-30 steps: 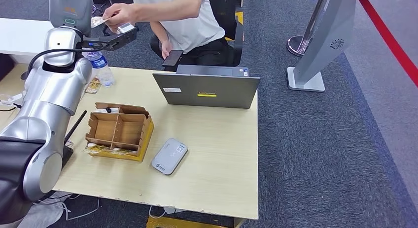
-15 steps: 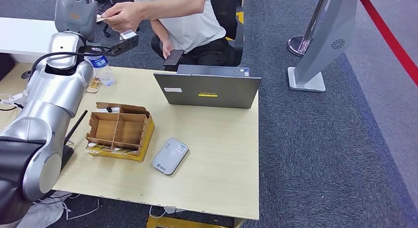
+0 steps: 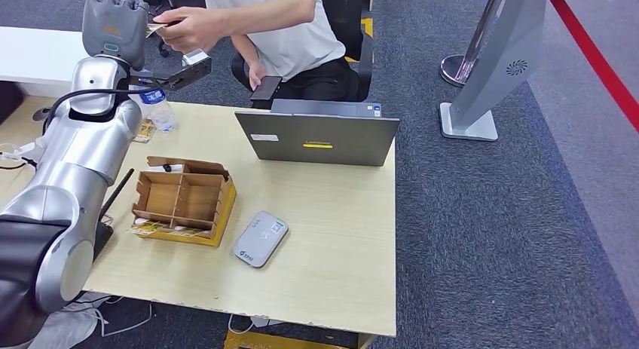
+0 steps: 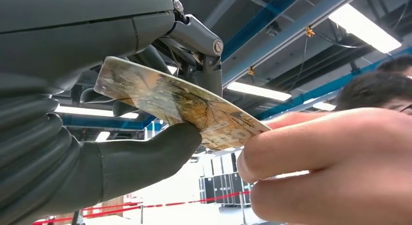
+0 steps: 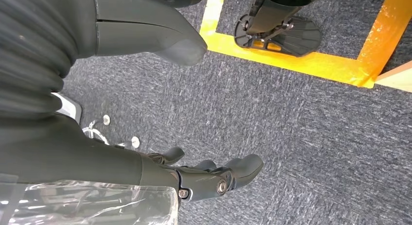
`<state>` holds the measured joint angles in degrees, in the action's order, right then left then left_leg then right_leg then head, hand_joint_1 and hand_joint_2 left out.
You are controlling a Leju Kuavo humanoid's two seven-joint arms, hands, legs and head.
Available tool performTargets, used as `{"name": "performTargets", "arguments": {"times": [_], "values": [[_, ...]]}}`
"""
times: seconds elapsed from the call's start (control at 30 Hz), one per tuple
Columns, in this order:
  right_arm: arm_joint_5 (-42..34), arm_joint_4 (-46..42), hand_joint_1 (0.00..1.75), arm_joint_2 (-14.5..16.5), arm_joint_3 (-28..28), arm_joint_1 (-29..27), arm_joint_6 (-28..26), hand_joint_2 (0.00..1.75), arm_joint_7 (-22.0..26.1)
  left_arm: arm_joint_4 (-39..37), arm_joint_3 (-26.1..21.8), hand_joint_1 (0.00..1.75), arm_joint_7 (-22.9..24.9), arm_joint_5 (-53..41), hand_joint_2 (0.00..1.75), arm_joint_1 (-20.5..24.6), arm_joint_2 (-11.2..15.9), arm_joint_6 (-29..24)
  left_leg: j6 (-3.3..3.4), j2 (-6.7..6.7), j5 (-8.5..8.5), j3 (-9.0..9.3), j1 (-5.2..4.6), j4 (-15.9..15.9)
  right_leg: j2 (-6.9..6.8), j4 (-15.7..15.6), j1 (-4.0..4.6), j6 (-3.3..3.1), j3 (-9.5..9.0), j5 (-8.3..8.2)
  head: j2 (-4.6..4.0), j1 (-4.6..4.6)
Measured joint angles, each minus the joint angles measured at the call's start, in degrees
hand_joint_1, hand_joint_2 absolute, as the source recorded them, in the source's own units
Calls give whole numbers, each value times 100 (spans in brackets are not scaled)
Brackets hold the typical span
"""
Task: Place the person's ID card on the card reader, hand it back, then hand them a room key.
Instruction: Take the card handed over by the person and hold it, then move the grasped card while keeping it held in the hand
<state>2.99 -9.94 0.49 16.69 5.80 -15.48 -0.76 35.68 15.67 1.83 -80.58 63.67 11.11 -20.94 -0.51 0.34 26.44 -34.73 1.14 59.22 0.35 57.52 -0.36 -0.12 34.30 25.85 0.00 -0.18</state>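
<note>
Left hand (image 3: 113, 25) is raised up high at the far left corner of the desk, pinching a card (image 4: 175, 101) btwn its thick thumb and the darker fingers (image 4: 145, 60) behind it. Wrist cam shows it pretty clearly: card has an orange/brown picture on it, tilted, and the person's hand (image 4: 335, 162) has hold of the other end, so both are on it at once. From the head cam the person's hand (image 3: 188, 25) is right up against the robot's, card's just a pale sliver btwn them.

Right hand (image 5: 214, 179) hangs down over grey carpet w/ yellow tape lines, fingers apart, nothing in it.

Card reader (image 3: 259, 238) (grey, rounded) lies flat on the desk (image 3: 331, 243) just right of a cardboard organizer box (image 3: 181, 201). Laptop (image 3: 316, 138) sits at the far edge, water bottle (image 3: 157, 108) near the robot's arm. Person's seated behind the desk w/ a phone (image 3: 265, 87) in the other hand.
</note>
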Motion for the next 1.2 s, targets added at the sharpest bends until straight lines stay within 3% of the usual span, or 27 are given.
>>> {"name": "performTargets", "arguments": {"times": [0.13,0.23,0.37,0.47,0.6,0.8,1.03,1.2], "values": [[-46,0,0,3,-10,-48,-25,175,72,879,15,175,-205,302,175,-581,-1,-41,0,-2,1,0,-1,0,0,-1,-1,2,0,2,0,0],[-143,0,0,8,-45,-103,-68,175,139,1978,139,175,-398,794,175,-1270,-25,319,2,-2,4,-1,-3,0,0,-2,-1,8,0,6,0,-1],[-291,0,0,21,-165,-176,-122,175,197,3549,578,175,-544,1286,175,-2280,-47,839,9,-1,12,-4,-6,0,0,-4,-1,12,0,11,0,-1],[-350,1,0,31,-260,-212,-168,175,198,4548,1028,175,-488,1308,175,-2947,3,885,12,1,18,-4,-8,0,1,-4,-2,15,0,15,0,3],[-424,2,0,43,-367,-242,-232,175,198,5317,1430,175,-440,1233,175,-3620,153,810,12,2,21,-3,-8,-1,2,-4,-2,18,1,20,0,1],[-408,2,0,62,-444,-252,-249,175,198,5506,1762,175,-395,1161,175,-4213,308,1034,11,0,21,-2,-5,-1,0,-4,-2,18,1,26,0,1],[-308,2,0,92,-445,-252,-240,175,164,4722,1965,175,-274,1199,175,-4236,317,1633,11,0,20,0,-6,-1,1,-3,-1,18,-1,24,0,2],[-305,2,0,98,-445,-252,-237,175,160,4142,2103,175,-135,1098,175,-4243,301,1724,11,0,21,-1,-6,-1,0,-3,-1,18,-1,25,0,2]]}}
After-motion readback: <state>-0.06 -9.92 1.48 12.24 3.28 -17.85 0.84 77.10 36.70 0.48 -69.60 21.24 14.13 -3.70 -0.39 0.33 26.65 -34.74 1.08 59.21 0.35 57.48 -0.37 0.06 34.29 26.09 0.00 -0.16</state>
